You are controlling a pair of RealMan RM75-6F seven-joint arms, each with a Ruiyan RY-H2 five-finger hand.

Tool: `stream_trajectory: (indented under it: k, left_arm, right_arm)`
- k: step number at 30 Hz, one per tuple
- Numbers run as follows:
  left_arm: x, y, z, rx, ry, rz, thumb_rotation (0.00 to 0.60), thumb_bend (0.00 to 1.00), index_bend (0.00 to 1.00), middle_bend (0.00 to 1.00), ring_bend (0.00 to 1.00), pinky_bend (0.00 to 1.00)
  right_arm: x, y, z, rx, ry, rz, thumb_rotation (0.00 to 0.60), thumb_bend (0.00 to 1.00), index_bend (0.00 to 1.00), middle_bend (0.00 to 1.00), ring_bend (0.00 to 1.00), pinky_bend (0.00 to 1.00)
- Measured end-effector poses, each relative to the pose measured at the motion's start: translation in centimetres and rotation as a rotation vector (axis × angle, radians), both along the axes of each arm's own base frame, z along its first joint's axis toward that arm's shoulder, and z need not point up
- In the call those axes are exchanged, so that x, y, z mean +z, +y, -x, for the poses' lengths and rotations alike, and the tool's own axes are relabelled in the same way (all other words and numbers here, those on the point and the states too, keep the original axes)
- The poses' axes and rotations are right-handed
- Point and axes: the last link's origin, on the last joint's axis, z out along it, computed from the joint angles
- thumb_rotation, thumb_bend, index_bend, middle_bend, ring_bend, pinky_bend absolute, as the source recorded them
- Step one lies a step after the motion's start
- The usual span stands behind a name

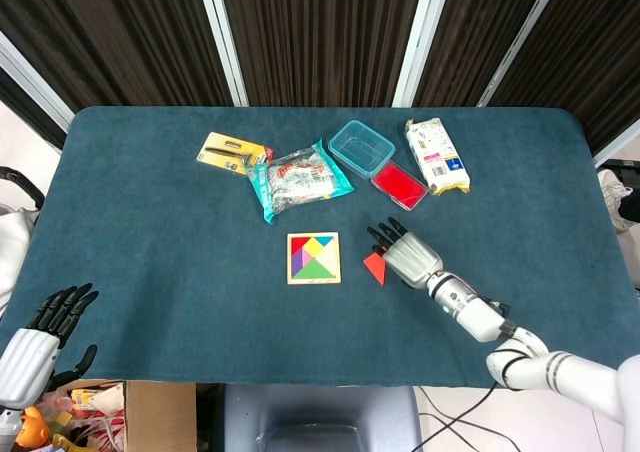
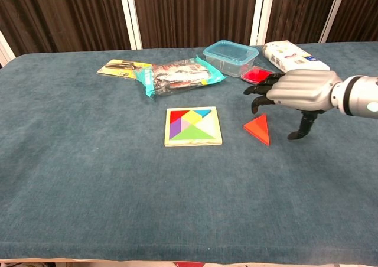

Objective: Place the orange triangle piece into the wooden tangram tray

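Note:
The orange triangle piece (image 2: 258,129) lies flat on the blue cloth, right of the wooden tangram tray (image 2: 193,126). From the head view the triangle (image 1: 375,267) is partly covered by my right hand (image 1: 404,253). That right hand (image 2: 293,91) hovers just above and behind the triangle, fingers spread and pointing left, thumb hanging down to the right, holding nothing. The tray (image 1: 313,258) holds several coloured pieces with an unfilled wooden gap on its right side. My left hand (image 1: 45,332) stays raised at the table's near left corner, fingers apart and empty.
Behind the tray lie a teal snack bag (image 2: 176,75), a yellow card pack (image 2: 121,69), a clear teal-rimmed box (image 2: 231,57), a flat red case (image 2: 263,78) and a white packet (image 2: 292,57). A cardboard box (image 1: 150,417) sits below the table's front edge.

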Motion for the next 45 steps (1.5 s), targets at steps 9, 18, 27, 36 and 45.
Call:
stream_trajectory:
  k: [9,18,27,36,45]
  left_arm:
    - [0.2,0.1,0.2,0.004,-0.006,-0.001,0.600,0.46,0.00,0.03,0.05,0.12]
    - [0.3,0.1,0.2,0.003,-0.009,0.001,0.600,0.46,0.00,0.03,0.05,0.12]
    - [0.3,0.0,0.2,0.001,-0.011,0.001,0.600,0.46,0.00,0.03,0.05,0.12]
    - [0.4,0.0,0.2,0.000,-0.014,0.000,0.600,0.46,0.00,0.03,0.05,0.12]
    - [0.5,0.0,0.2,-0.001,-0.020,-0.001,0.600,0.46,0.00,0.03,0.05,0.12]
  right_arm:
    - [-1.2,-0.4,-1.0,0.016,0.019,-0.008,0.600,0.43,0.40,0.00,0.00,0.00]
    - [-1.7,-0.5,-1.3,0.011,0.038,-0.005,0.600,0.43,0.39,0.00,0.00,0.00]
    - [-2.3,-0.6,-1.4,-0.001,0.048,-0.008,0.600,0.43,0.41,0.00,0.00,0.00]
    - [-3.0,-0.7,-1.7,-0.001,0.055,-0.009,0.600,0.43,0.47,0.00,0.00,0.00]
    - [-3.1,-0.7,-2.0,0.004,0.056,0.000,0.600,0.43,0.56,0.00,0.00,0.00]
